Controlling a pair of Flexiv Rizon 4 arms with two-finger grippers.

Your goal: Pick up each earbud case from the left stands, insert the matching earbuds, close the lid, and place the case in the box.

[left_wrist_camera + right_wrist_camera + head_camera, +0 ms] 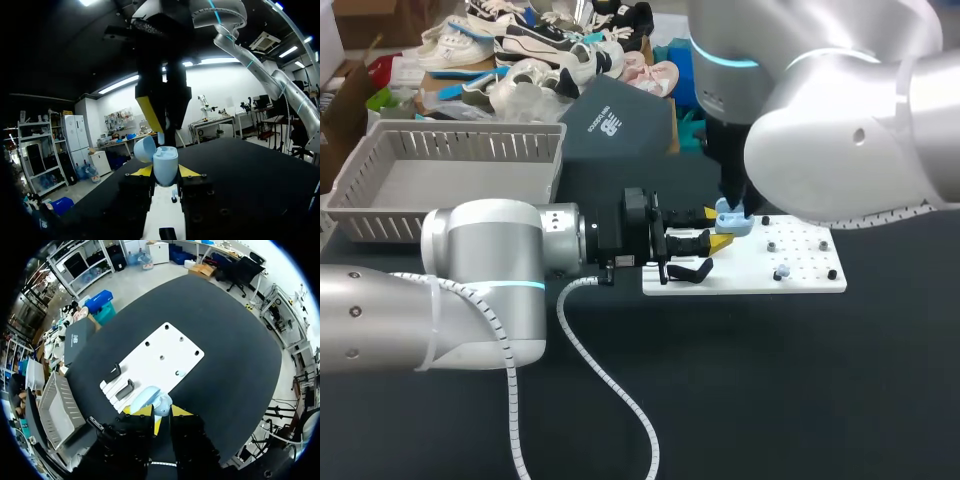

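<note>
A light blue earbud case [165, 167] stands upright with its lid [144, 148] swung open, and my left gripper [165, 172] is shut on its body. In the head view the case [732, 222] sits over the middle of the white board's back edge. My right gripper [732, 208] hangs straight down over the open case, shut on a small pale blue earbud [161, 137] just above the case's mouth. From the right wrist view, the case [148, 398] lies directly under my right gripper [161, 412]. Another earbud [181, 373] rests on the white board [165, 347].
Black stands [125, 388] sit on the board's left end, one [690, 270] just under my left fingers. A grey slatted basket [380, 170] stands at the back left, a dark box [610, 125] beside it. Shoes [530, 50] are piled at the back.
</note>
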